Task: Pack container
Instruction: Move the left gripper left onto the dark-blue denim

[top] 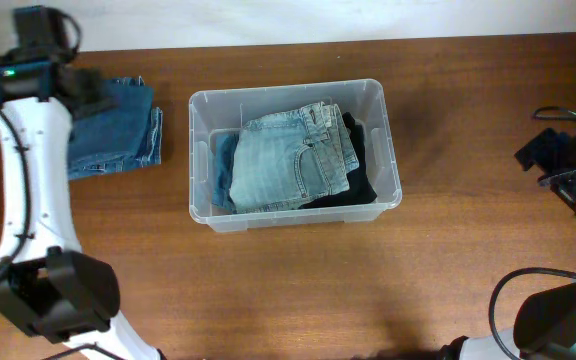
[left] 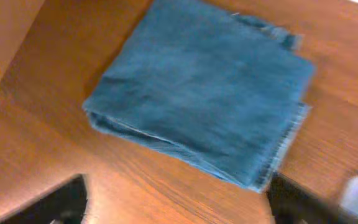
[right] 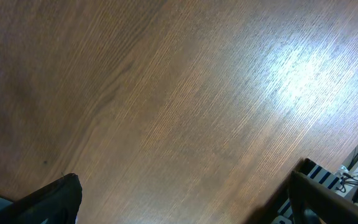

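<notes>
Robot lab station: wooden table point(top: 468, 110), white robot arm point(top: 43, 200), bare wall point(top: 268, 15).

The overhead view is evenly lit; only soft shadows are cast beside the container point(top: 200, 150). In the left wrist view the folded denim point(left: 204, 99) is smeared, perhaps by motion. In the right wrist view white glare is thrown on the bench point(right: 135, 93) at upper right, and the right tool point(right: 185, 193) is rendered dark and unfocused.
</notes>
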Robot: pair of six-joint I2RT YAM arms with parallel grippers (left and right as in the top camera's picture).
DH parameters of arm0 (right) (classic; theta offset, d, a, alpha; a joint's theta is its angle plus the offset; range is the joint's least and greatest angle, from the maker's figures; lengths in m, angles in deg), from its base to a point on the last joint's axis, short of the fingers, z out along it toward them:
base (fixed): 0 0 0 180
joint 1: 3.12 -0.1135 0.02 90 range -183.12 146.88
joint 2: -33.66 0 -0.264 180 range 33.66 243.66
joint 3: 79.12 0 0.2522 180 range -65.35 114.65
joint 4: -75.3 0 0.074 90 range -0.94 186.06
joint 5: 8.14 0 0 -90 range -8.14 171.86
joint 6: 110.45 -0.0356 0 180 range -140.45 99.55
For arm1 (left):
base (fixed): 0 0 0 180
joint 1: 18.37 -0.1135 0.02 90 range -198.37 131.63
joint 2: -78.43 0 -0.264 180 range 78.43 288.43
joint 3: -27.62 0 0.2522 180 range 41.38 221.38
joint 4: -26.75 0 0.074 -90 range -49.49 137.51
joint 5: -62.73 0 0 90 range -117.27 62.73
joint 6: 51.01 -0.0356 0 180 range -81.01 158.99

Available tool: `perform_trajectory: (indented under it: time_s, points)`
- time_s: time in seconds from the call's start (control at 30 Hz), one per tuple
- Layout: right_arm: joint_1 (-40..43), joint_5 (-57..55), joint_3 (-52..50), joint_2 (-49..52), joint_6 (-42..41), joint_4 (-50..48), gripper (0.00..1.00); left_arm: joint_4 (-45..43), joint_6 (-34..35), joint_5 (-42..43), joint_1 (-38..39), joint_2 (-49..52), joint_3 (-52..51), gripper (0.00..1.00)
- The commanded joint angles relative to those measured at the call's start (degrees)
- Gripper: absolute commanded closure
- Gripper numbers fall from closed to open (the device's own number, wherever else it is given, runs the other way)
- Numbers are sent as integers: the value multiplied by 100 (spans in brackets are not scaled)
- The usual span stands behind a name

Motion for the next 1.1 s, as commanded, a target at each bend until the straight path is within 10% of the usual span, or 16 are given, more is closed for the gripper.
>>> perform_trajectory:
  time_s: [0.0, 0.17, 0.33, 0.83, 1.07]
  points:
    - [31, -33, -15, -74, -50, 0, 2, -144, 52, 372, -352, 555, 87, 29]
    - [31, -33, -15, -74, -50, 0, 2, -901, -376, 564, -511, 1215, 87, 86]
    - [31, -33, -15, -74, -50, 0, 2, -1279, -505, 555, -514, 1805, 87, 99]
    - [31, -33, -15, -74, -50, 0, 2, -741, -498, 649, -632, 2638, 87, 99]
    - [31, -33, -15, -74, -50, 0, 1, -199, 463, 2157, -623, 2712, 87, 99]
